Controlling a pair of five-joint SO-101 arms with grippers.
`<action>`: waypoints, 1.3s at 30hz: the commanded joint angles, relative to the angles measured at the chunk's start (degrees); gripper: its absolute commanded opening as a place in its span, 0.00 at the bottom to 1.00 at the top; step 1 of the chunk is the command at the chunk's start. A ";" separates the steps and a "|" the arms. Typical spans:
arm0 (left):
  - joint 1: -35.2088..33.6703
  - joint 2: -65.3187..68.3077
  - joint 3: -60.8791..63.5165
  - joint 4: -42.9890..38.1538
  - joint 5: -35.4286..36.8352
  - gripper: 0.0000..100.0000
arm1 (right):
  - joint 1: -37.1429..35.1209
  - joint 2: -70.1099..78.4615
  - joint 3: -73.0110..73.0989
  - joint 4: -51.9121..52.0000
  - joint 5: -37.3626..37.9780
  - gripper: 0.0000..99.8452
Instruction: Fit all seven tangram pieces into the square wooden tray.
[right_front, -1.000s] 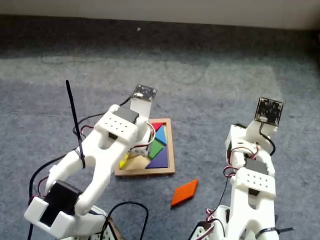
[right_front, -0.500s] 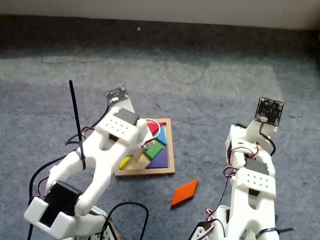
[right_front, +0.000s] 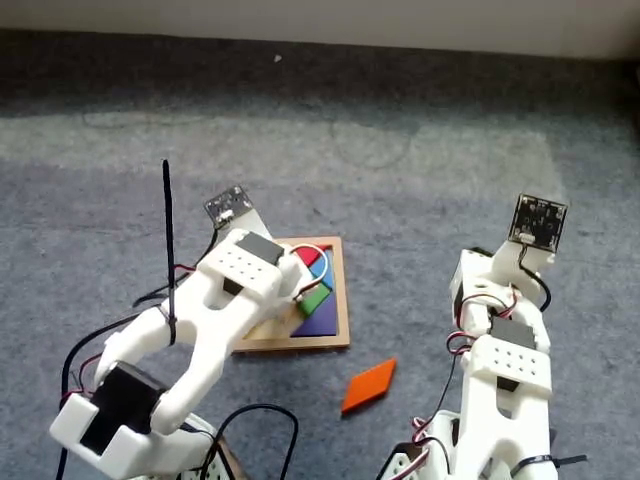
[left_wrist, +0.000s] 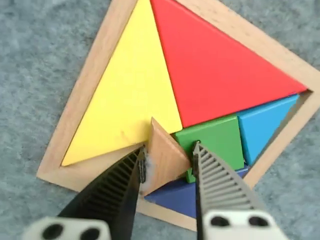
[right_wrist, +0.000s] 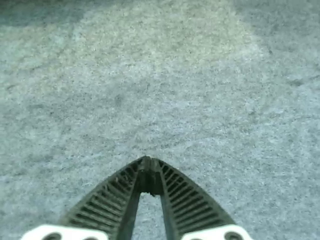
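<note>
Pincer (left_wrist: 169, 150) of the left arm up close, fingers (left_wrist: 215, 175) clamped from both sides on a tan triangle (left_wrist: 162, 147); that piece stands tilted on edge, one corner poking toward the spot where yellow, red and green meet; whether its lower edge touches the tray floor, I cannot tell. Just beyond it sits the square wooden tray (left_wrist: 90, 80), and the left wrist view lays it open: a large yellow triangle (left_wrist: 132, 100) flat against a large red triangle (left_wrist: 220, 70), a green square (left_wrist: 212, 140) tucked under the red, a light blue triangle (left_wrist: 262, 125) beside the green, a dark blue piece (left_wrist: 172, 195) along the rim under the fingers; a bare strip of tray floor (left_wrist: 95, 167) runs beside the yellow.

Over to the high view; the left arm (right_front: 215, 320) lies across the tray's yellow side and hides it, yet this angle offers an orange parallelogram (right_front: 369, 385) flat on the grey counter (right_front: 400, 150), outside the tray, near its corner, between the tray and the right arm (right_front: 505, 360).

Right wrist view now; the right pincer (right_wrist: 146, 162) has its tips pressed together, holding nothing, with grey counter beyond; that arm stands well apart from the tray.
</note>
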 joint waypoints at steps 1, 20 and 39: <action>1.19 -2.07 -0.13 -1.67 0.88 0.23 | -0.66 -1.19 -0.75 -1.27 0.70 0.01; 1.71 -2.68 -5.76 12.22 0.88 0.45 | -0.66 -1.19 -0.75 -1.27 0.70 0.01; -3.38 -8.22 -7.78 12.31 0.44 0.45 | -0.57 -1.19 -0.75 -1.27 0.70 0.01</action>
